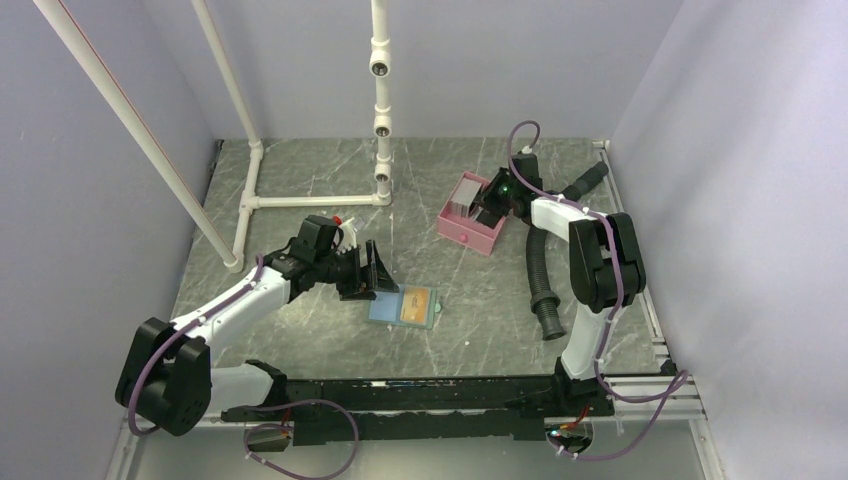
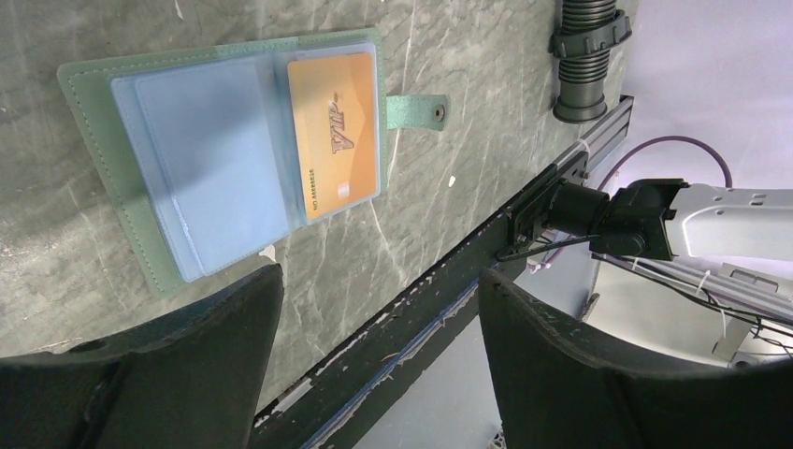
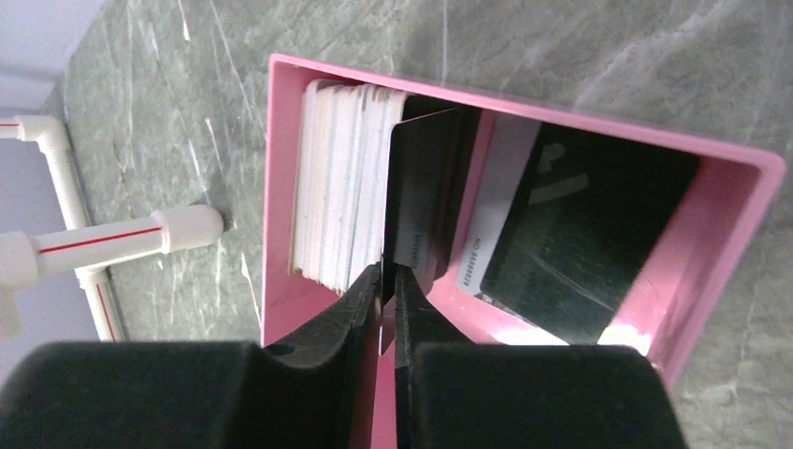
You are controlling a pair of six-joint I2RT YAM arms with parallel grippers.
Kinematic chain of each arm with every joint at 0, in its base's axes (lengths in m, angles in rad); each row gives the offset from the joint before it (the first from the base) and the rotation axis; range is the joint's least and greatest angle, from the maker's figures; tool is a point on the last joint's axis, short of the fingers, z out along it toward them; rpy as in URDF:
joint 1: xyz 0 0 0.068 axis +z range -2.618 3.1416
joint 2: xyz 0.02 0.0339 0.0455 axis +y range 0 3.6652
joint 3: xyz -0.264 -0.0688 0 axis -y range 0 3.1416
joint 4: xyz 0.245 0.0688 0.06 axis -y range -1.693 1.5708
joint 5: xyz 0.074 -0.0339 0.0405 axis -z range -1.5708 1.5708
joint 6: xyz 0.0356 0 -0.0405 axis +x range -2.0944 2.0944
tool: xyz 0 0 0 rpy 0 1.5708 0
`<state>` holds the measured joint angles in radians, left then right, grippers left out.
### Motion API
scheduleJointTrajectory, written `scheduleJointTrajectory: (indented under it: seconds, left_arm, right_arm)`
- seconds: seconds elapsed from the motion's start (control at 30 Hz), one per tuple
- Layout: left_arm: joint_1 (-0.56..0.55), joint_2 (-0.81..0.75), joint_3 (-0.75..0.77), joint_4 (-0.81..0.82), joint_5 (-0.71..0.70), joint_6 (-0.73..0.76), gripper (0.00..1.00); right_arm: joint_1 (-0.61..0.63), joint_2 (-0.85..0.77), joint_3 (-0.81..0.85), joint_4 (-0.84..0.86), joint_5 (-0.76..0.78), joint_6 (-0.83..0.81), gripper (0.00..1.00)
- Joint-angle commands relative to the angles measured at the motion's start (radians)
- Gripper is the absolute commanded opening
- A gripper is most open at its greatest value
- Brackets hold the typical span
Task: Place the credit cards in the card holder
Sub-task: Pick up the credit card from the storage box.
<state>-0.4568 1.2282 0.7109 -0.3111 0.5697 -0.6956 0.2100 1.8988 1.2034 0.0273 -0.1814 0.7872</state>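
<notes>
Right gripper (image 3: pixel 388 281) is closed thin on the lower edge of a dark card (image 3: pixel 421 187), which stands upright in the pink tray (image 3: pixel 729 159) at the centre of the wrist view. Just left of that card, a stack of pale credit cards (image 3: pixel 337 178) stands on edge against the tray's left wall. To its right a grey card (image 3: pixel 500 206) leans, printed with "NO." and a row of digits too small to read surely. A larger glossy black card (image 3: pixel 589 234) lies tilted in the tray's right half.

In the overhead view the left gripper (image 1: pixel 370 272) hangs open, jaws wide apart, just left of the card holder (image 1: pixel 400 305). That holder lies unfolded flat on the grey marbled desk (image 1: pixel 500 290), near the frame's centre and well apart from the tray. It is dull green outside, with stitched edges and light blue clear pockets inside. Its snap tab (image 2: pixel 416 110) sticks out on the right. An orange card (image 2: pixel 334 131) sits in the right-hand pocket, marked "VIP" in slanted letters, with "NO" and small digits along one edge. The left pocket shows only blue.
</notes>
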Motion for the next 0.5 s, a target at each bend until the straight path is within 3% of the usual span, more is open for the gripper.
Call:
scheduleJointTrajectory:
  seconds: [0.0, 0.23, 0.47]
  left_arm:
    - [0.003, -0.018, -0.005, 0.029, 0.007, 0.003, 0.81]
    - [0.003, -0.013, -0.005, 0.026, -0.017, 0.003, 0.81]
    - [0.022, -0.006, -0.024, 0.003, -0.097, 0.003, 0.83]
  right_arm:
    - [0.009, -0.062, 0.035, -0.020, 0.018, -0.017, 0.08]
    - [0.025, -0.104, 0.059, -0.095, 0.060, -0.062, 0.00]
    - [0.066, -0.209, 0.078, -0.271, 0.172, -0.144, 0.00]
